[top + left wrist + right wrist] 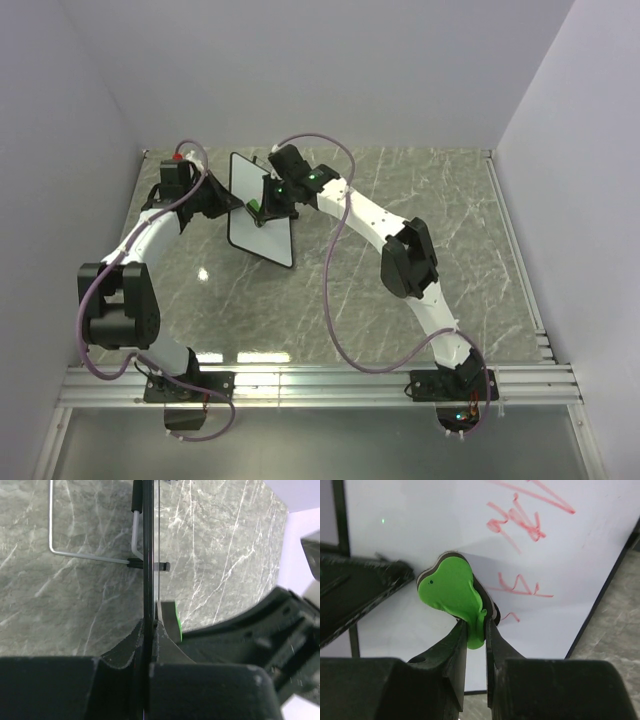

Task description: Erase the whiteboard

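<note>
The whiteboard (250,205) stands upright at the back left of the table, with red scribbles (515,520) on its face. My left gripper (225,205) is shut on the board's left edge (148,555), seen edge-on in the left wrist view. My right gripper (262,212) is shut on the green eraser (451,591) and presses it flat against the board's face, left of the scribbles. The eraser's edge (172,620) also shows in the left wrist view.
The board's wire stand (90,556) rests on the grey marble table (420,230) behind the board. Grey walls close in at the left, back and right. A metal rail (320,385) runs along the near edge.
</note>
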`<state>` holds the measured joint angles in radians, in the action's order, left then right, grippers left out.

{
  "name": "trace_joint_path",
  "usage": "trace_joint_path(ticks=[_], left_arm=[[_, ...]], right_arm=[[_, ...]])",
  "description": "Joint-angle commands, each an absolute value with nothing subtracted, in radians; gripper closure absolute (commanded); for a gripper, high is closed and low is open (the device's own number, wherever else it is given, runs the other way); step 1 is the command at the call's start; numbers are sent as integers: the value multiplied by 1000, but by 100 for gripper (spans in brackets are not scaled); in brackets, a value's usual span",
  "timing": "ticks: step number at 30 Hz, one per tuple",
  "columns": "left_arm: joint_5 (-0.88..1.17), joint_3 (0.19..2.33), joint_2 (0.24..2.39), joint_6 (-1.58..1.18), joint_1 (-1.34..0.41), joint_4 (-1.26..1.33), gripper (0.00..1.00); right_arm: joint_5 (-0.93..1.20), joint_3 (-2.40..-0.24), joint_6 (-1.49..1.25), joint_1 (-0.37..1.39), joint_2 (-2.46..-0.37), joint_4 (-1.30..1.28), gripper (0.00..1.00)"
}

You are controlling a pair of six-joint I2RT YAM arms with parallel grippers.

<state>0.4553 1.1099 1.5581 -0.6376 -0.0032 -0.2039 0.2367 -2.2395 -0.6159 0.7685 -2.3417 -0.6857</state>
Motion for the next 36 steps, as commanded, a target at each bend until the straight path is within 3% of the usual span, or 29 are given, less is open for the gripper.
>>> trace_joint_path(ticks=[1,12,17,23,36], left_arm=[[514,1086,1523,-635,-34,-259,100],[497,1155,1537,-598,-34,-330,100],[508,1163,1549,-591,-34,-330,100],[503,1125,1543,-557,-66,-334,100],[502,1085,1519,-597,-158,-314,100]], right_arm=[[253,-2243,-649,764,-2390,-641,100],[225,-2037,-615,727,-2394,-775,100],[241,-2121,-583,741,-2413,-870,100],[311,-2406,-617,772,-2431,-948,100],[417,-2444,-663,762,-2463,-873,100]])
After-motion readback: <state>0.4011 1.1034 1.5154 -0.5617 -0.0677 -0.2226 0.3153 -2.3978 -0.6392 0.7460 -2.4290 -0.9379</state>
